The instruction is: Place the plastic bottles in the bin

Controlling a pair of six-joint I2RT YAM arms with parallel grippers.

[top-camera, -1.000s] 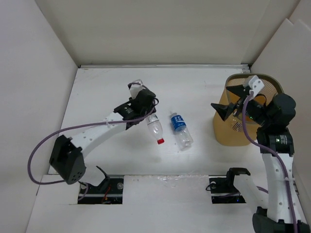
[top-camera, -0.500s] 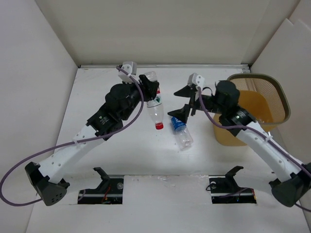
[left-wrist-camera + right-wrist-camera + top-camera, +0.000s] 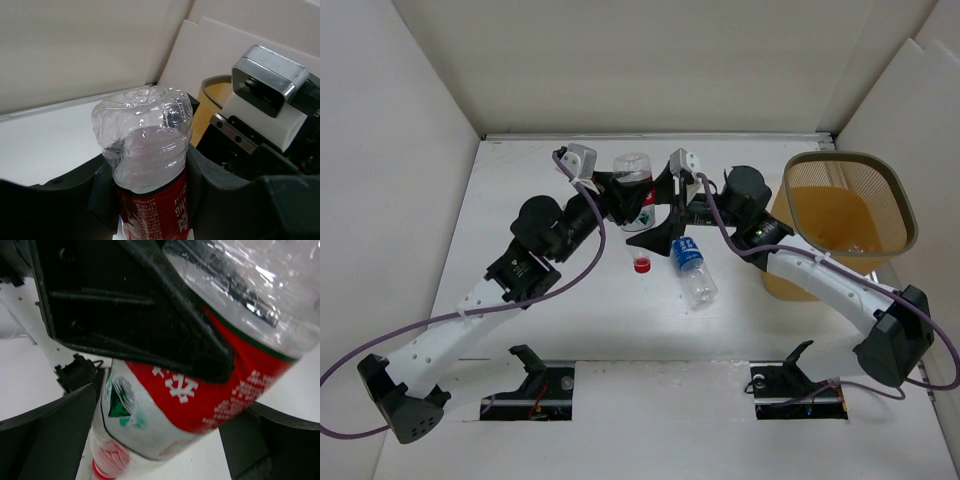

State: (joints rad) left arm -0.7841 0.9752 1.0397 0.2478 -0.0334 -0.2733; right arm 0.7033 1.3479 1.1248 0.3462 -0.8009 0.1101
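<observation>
Left gripper: closed on the red-labelled bottle, fingers clamped on either side of the label. The bottle is held clear of the table, inverted and roughly upright, with its red cap pointing down and its clear base uppermost. The left wrist view confirms this: the base is in the middle of the frame and a finger presses each side.

Right gripper: jaws spread wide and empty. They bracket the same bottle from the bin side, one finger on each flank of the label in the right wrist view. No contact is visible.

Judgement: this is a hand-over from the left arm to the right in mid-air, with the right grip not yet made.

Blue-labelled bottle: lies on its side on the table just below the two grippers, untouched.

Bin: stands at the right of the table, well apart from both bottles.

Progress:
- Two bottles are visible outside the bin, one held and one lying.
- No other bottle shows on the table.
- The bin's contents cannot be made out from above, so the number already dropped cannot be confirmed.

Left to do:
- close the right gripper on the red-labelled bottle
- release the left gripper
- carry the bottle to the bin
- fetch the blue-labelled bottle
</observation>
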